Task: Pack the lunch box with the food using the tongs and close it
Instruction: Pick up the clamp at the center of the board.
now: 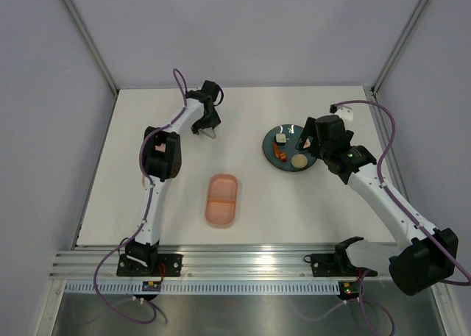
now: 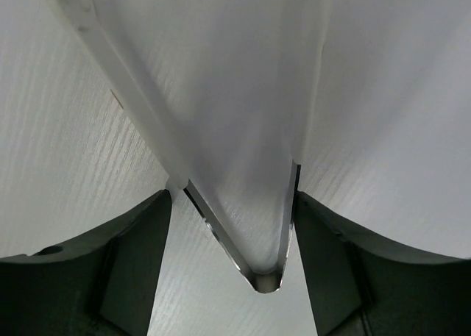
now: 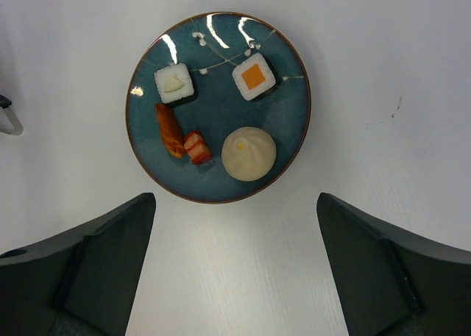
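The tongs [image 2: 263, 281] sit in my left claw [image 2: 232, 196], fingers [image 2: 140, 248] clamped on both arms. My right claw [image 3: 235, 200] stands apart above the food [image 3: 249, 154]; the lunch box [image 1: 222, 200] lies between both claws, nearer my bases.

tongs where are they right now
The tongs sit between the fingers of the left gripper, toward the far edge of the table in the top view, left of the teal plate.
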Controlling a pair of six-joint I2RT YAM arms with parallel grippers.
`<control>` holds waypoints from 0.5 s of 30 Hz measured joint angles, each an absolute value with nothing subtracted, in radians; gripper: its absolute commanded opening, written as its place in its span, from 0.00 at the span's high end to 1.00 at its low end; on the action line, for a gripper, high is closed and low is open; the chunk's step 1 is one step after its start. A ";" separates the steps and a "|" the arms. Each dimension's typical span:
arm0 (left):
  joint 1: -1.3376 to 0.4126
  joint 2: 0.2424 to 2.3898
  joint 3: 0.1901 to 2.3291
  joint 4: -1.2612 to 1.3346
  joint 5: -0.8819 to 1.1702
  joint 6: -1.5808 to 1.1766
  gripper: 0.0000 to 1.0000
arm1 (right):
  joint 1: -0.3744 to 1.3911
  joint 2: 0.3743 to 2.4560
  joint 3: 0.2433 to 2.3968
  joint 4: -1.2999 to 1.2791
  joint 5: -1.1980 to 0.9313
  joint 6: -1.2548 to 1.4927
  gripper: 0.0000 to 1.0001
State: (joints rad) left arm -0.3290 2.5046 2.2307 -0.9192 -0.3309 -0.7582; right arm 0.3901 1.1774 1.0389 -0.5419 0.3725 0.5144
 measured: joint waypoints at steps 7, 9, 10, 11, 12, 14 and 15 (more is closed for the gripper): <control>-0.335 2.414 2.072 -0.825 -0.235 -0.610 0.39 | 0.390 1.179 1.037 -0.542 0.371 0.529 0.01; -0.341 2.402 2.048 -0.809 -0.212 -0.561 0.41 | 0.390 1.180 1.037 -0.542 0.371 0.533 0.01; -0.344 2.397 2.040 -0.804 -0.205 -0.545 0.44 | 0.390 1.180 1.037 -0.542 0.370 0.536 0.01; -0.348 2.392 2.031 -0.800 -0.195 -0.527 0.46 | 0.390 1.180 1.037 -0.542 0.368 0.539 0.01; -0.350 2.388 2.025 -0.795 -0.186 -0.512 0.47 | 0.390 1.180 1.036 -0.542 0.364 0.542 0.01; -0.353 2.384 2.018 -0.788 -0.170 -0.485 0.53 | 0.390 1.180 1.033 -0.542 0.356 0.547 0.00; -0.355 2.383 2.017 -0.787 -0.163 -0.475 0.55 | 0.390 1.180 1.031 -0.543 0.354 0.550 0.00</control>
State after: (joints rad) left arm -0.3546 2.3833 2.0167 -0.7872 -0.1635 -0.4751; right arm 0.3904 1.1797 1.0313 -0.5426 0.3542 0.5499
